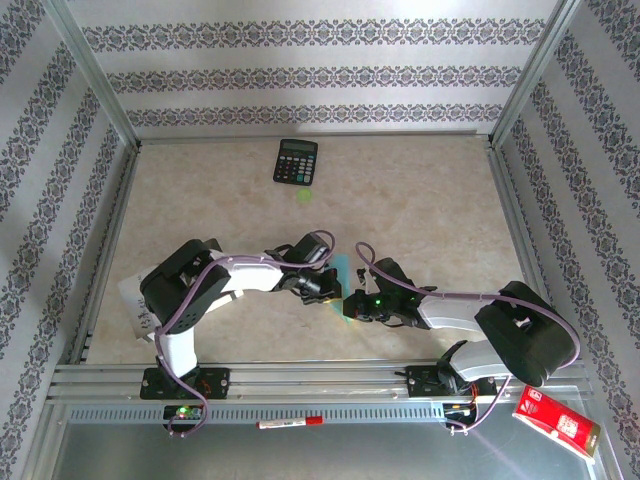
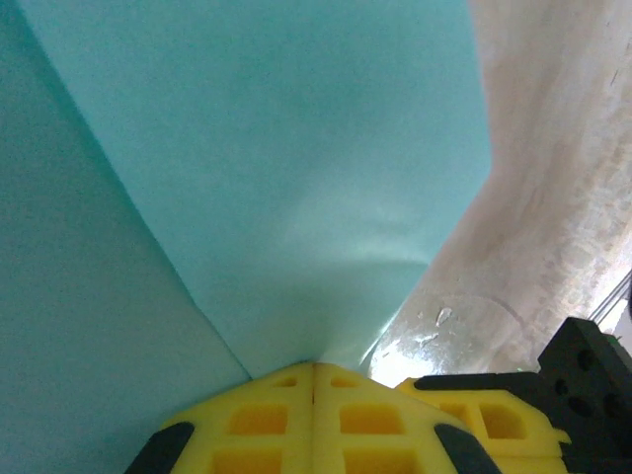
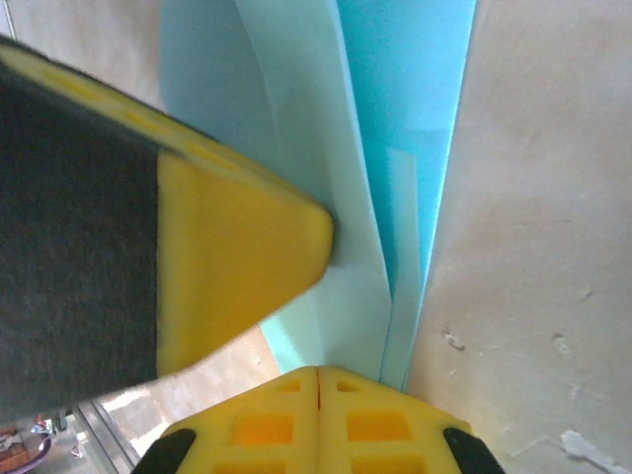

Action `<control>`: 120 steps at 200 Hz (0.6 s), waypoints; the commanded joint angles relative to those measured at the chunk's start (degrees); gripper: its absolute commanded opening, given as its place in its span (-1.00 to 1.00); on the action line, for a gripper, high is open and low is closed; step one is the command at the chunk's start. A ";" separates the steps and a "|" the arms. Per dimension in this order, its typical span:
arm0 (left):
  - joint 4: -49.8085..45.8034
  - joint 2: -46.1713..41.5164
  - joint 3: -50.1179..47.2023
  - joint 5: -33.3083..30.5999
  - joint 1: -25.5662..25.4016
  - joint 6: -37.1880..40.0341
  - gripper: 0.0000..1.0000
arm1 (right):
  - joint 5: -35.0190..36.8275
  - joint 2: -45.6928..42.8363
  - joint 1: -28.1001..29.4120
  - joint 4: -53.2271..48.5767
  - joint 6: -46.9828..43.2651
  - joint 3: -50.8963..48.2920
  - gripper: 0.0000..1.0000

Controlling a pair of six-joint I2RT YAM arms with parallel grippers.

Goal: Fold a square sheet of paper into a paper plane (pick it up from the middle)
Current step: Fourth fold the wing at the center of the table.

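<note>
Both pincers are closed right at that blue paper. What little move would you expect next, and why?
My guess: a short move of the left pincer, to press the crease flat. Both pincers are shut, tips against the paper, with the left pincer close beside the right. The folded layers look raised off the table, not lying flat.

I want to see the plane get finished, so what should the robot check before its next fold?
1. Left tool shut on the cyan paper: ok.
2. Right tool shut on the same paper: ok.
3. Paper folded into layers: ok, seen from the right wrist.
4. Folds lined up evenly: cannot tell.
5. Calculator well away from the paper: ok.
</note>
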 commanded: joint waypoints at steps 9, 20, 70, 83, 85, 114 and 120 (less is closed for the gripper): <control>-3.76 2.67 2.04 -4.34 4.09 3.30 -1.00 | 3.72 2.38 0.23 -13.58 -0.57 -4.09 -1.00; -4.17 3.24 2.59 -3.95 4.85 3.85 -1.00 | 3.73 2.34 0.21 -13.63 -0.66 -4.09 -1.00; -4.60 5.53 4.44 -3.23 8.85 6.07 -1.00 | 3.99 1.80 0.24 -14.56 -0.88 -3.84 -1.00; -4.46 6.09 4.99 -2.76 10.26 6.54 -1.00 | 4.20 1.66 0.20 -14.78 -0.89 -3.83 -1.00; -4.41 6.22 5.08 -2.69 10.37 6.66 -1.00 | 4.20 1.69 0.18 -14.84 -0.87 -3.84 -1.00; -4.45 7.93 6.81 -1.43 13.39 7.98 -1.00 | 4.26 1.46 0.24 -15.10 -0.98 -3.84 -1.00; -4.49 8.25 7.11 -1.25 13.95 8.10 -1.00 | 4.26 1.44 0.24 -15.04 -0.93 -3.83 -1.00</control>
